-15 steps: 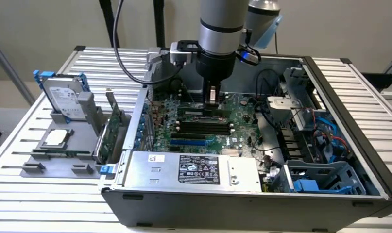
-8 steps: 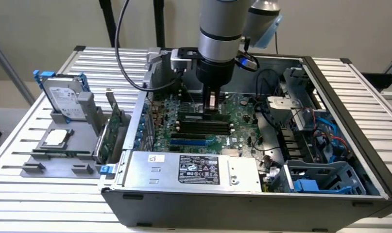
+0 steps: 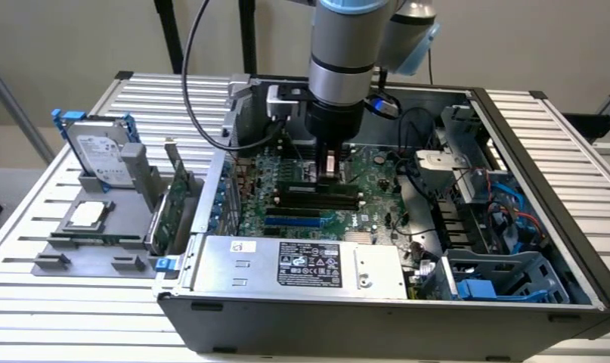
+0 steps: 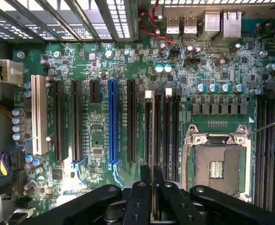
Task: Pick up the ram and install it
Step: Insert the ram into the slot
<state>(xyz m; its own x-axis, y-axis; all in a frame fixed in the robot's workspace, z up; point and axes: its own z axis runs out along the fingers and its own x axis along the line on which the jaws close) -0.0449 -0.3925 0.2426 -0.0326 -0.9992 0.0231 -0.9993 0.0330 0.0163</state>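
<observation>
Wrist view has the black two-finger jaws [image 4: 152,187] together, seemingly clamped on the thin green RAM stick [image 4: 152,174], edge-on at six o'clock above the black memory slots [image 4: 162,126]; any tilt or offset could jam it on the green motherboard [image 4: 95,126].

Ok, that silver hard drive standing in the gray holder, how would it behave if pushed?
The hard drive stands on edge in the gray holder, so a push up high would probably tip it rather than slide it. Its metal casing looks rigid and likely heavy for its size. The smooth labelled face may be slippery.
</observation>
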